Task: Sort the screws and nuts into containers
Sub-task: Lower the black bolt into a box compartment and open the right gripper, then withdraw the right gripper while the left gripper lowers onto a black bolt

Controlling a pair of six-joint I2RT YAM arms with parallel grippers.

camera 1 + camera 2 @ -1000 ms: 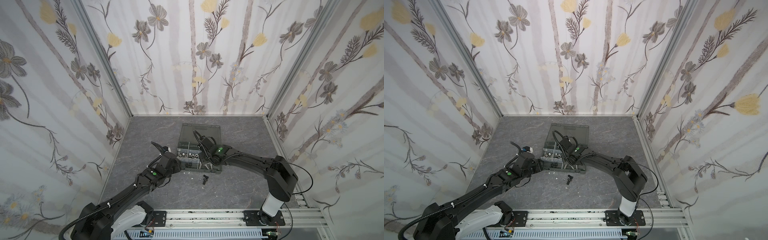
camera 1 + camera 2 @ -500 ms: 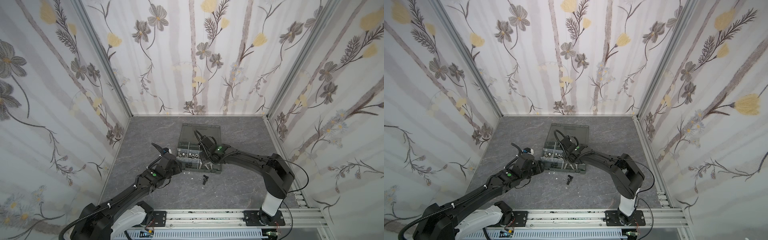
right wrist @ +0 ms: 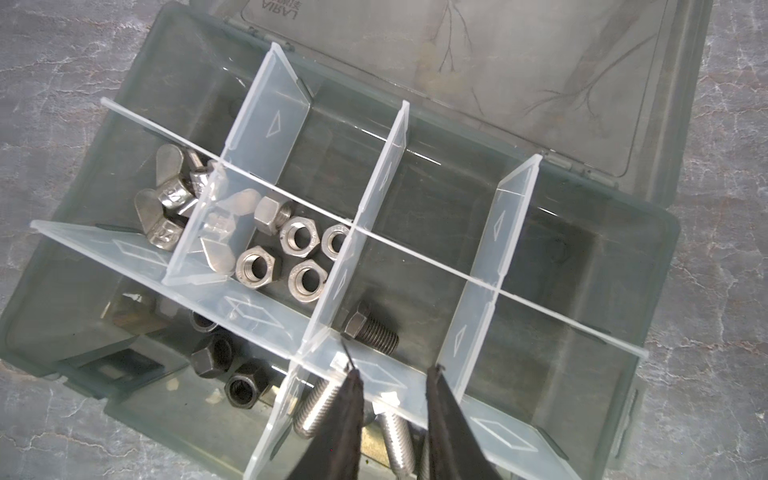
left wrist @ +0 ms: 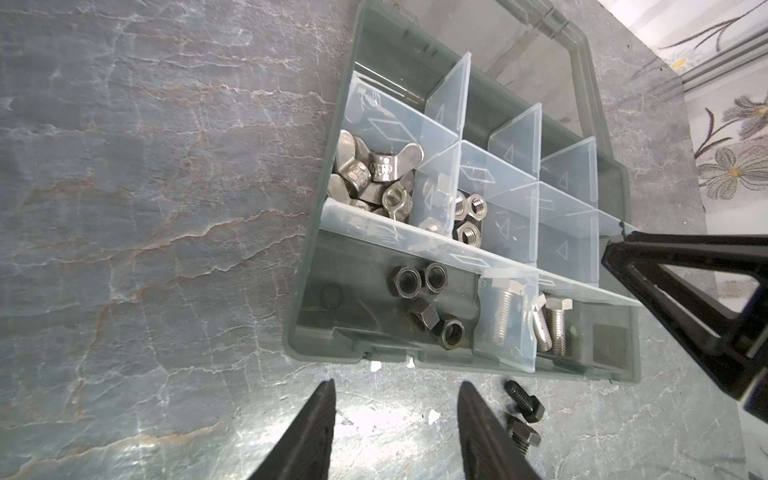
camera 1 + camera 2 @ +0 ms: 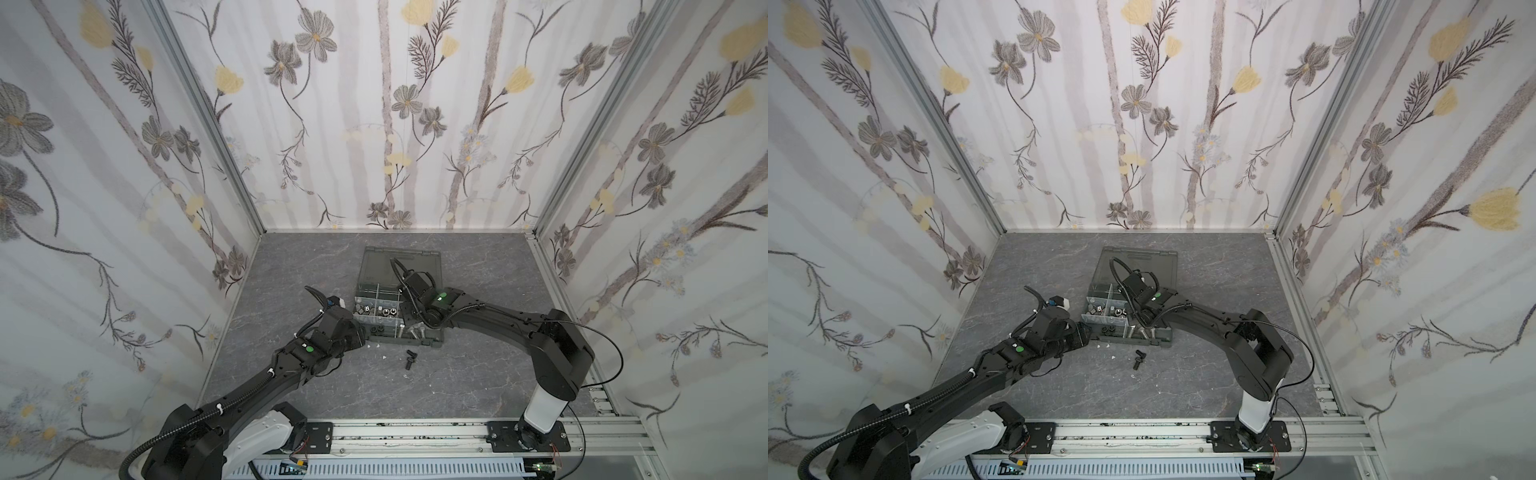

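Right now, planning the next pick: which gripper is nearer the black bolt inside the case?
Right. The right gripper hovers just above the black bolt; the left gripper is outside the case, over the table.

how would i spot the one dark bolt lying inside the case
Find the open grey organiser case. In its middle row, the compartment beside the silver hex nuts holds a single bolt. It is the only dark bolt inside; the other bolts there are silver.

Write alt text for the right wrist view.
The right arm's two black fingers hang parted and empty over an open organiser case. Its compartments hold wing nuts, silver hex nuts, black nuts, silver bolts and one black bolt.
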